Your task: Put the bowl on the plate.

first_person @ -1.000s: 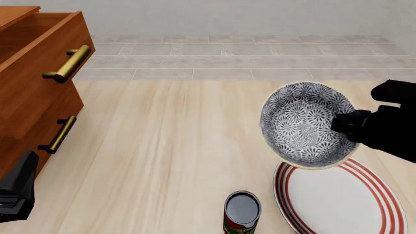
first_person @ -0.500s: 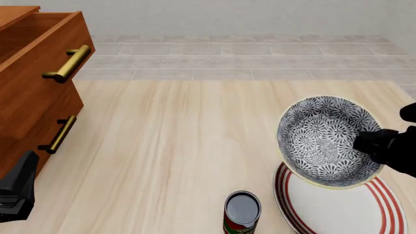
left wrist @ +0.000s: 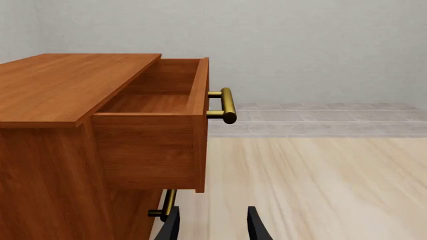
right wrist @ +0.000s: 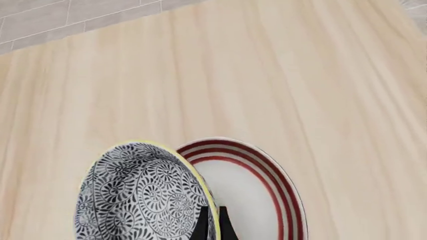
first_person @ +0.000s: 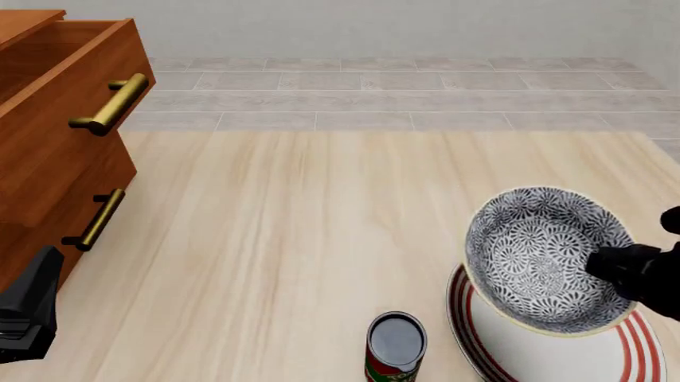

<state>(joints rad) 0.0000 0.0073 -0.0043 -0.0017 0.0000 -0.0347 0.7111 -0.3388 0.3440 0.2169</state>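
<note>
The grey-and-white floral bowl (first_person: 542, 256) hangs tilted over the far part of the white, red-ringed plate (first_person: 526, 350), which lies at the table's near right. My right gripper (first_person: 607, 267) is shut on the bowl's right rim. In the right wrist view the fingers (right wrist: 203, 223) pinch the yellowish rim, with the bowl (right wrist: 137, 195) to one side and the plate (right wrist: 250, 187) below. Whether the bowl touches the plate I cannot tell. My left gripper (left wrist: 213, 230) stands open with nothing in it, low beside the wooden chest and far from the bowl.
A red-and-green can (first_person: 396, 347) with a dark top stands just left of the plate. A wooden chest (first_person: 53, 135) with its top drawer (left wrist: 157, 130) pulled out and brass handles (first_person: 110, 103) fills the left side. The left arm (first_person: 27, 310) rests at its foot.
The right gripper has carried the bowl down and toward the near right, from above the table's far right to low over the plate. The left arm has not moved.
</note>
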